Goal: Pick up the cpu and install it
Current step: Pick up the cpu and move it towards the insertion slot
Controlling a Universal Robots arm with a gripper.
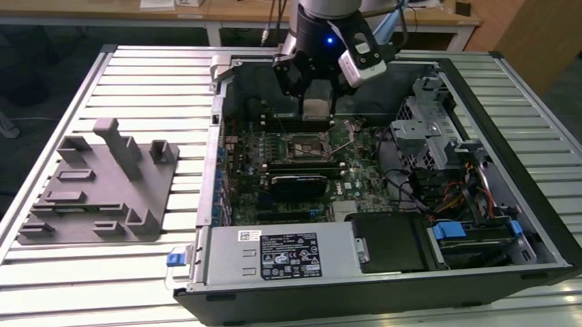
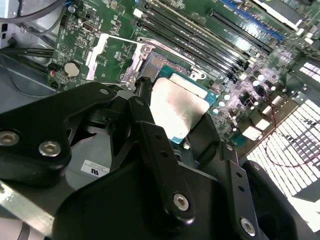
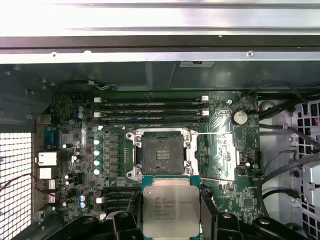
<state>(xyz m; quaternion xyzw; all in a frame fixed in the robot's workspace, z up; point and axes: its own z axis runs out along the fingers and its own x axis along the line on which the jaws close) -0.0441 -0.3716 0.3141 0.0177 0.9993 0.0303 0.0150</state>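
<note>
You've got the black hand (image 1: 315, 103) clamped on the flat, silver-topped square cpu (image 3: 171, 210), hovering beside the open black metal-framed socket (image 3: 161, 155); install step, I'd say, and it needs edges squared to the socket

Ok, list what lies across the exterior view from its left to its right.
Grey fixture block → green circuit board → tangle of cables.

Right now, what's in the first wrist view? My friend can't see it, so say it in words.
The gripper holds the cpu, silver side showing, beside the empty black socket on the green motherboard. Long memory slots run past the socket, inside the grey computer case.
</note>
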